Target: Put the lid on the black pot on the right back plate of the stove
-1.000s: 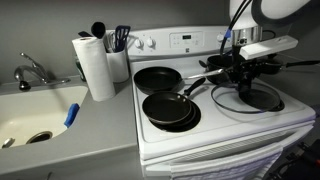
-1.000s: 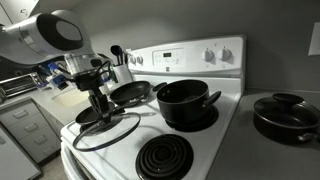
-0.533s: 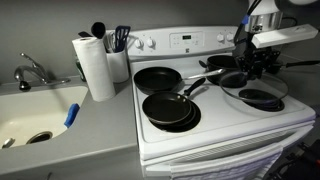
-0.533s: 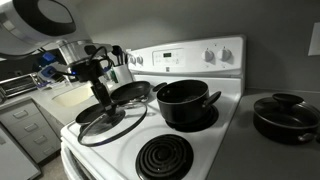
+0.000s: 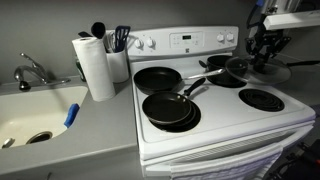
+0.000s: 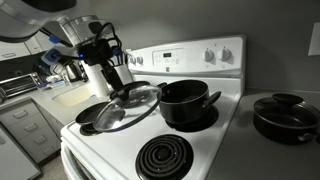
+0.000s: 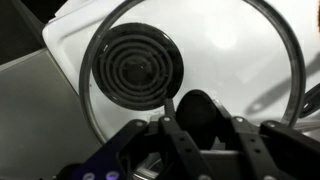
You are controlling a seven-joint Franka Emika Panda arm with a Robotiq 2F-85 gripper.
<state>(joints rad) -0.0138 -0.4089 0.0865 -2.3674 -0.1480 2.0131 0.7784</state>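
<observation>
My gripper (image 6: 116,82) is shut on the knob of a round glass lid (image 6: 135,108) and holds it tilted in the air, just beside the black pot (image 6: 185,101). The pot stands open on a back burner, its handle pointing outward. In an exterior view the gripper (image 5: 263,48) holds the lid (image 5: 266,71) above the stove's right side, next to the pot (image 5: 222,67). In the wrist view the lid (image 7: 245,45) fills the frame, its black knob sits between my fingers (image 7: 197,122), and a coil burner (image 7: 134,70) shows through the glass.
Two black frying pans (image 5: 158,78) (image 5: 168,109) sit on the left burners. A paper towel roll (image 5: 97,66) and a utensil holder (image 5: 119,60) stand beside the stove, with a sink (image 5: 35,112) further left. Another lidded black pot (image 6: 286,114) sits on the counter.
My gripper has lifted the lid off the front right burner area and carried it up and back toward the black pot. The lid now hangs tilted in the air.
</observation>
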